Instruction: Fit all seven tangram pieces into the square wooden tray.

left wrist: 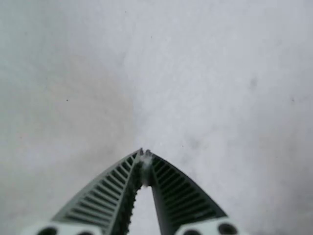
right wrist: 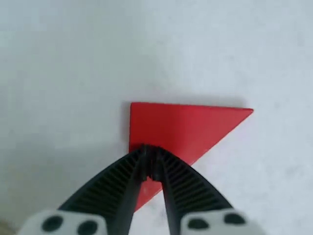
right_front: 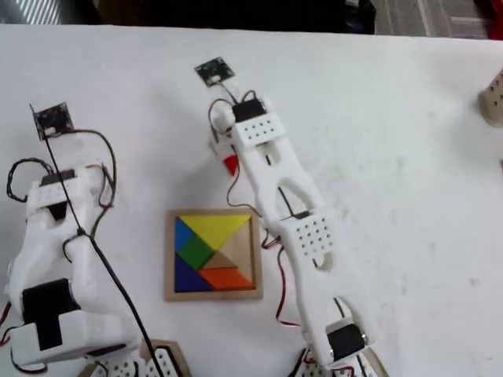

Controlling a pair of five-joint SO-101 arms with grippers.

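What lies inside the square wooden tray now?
The tray holds a yellow triangle, a light blue triangle, a green piece, a dark blue triangle and an orange piece. The tan patch may be a piece or bare floor: I cannot tell. The right arm covers one corner.

One square wooden tray [right_front: 214, 296] is counted. Five coloured pieces are seen in it: one yellow piece [right_front: 216, 228], one light blue piece [right_front: 182, 236], one green piece [right_front: 196, 253], one dark blue piece [right_front: 186, 276] and one orange piece [right_front: 230, 276]. One red triangle [right wrist: 181, 127] is counted outside it. Two arms are seen, the left arm [right_front: 55, 259] and the right arm [right_front: 291, 212], and two small circuit boards [right_front: 53, 119] [right_front: 214, 71].
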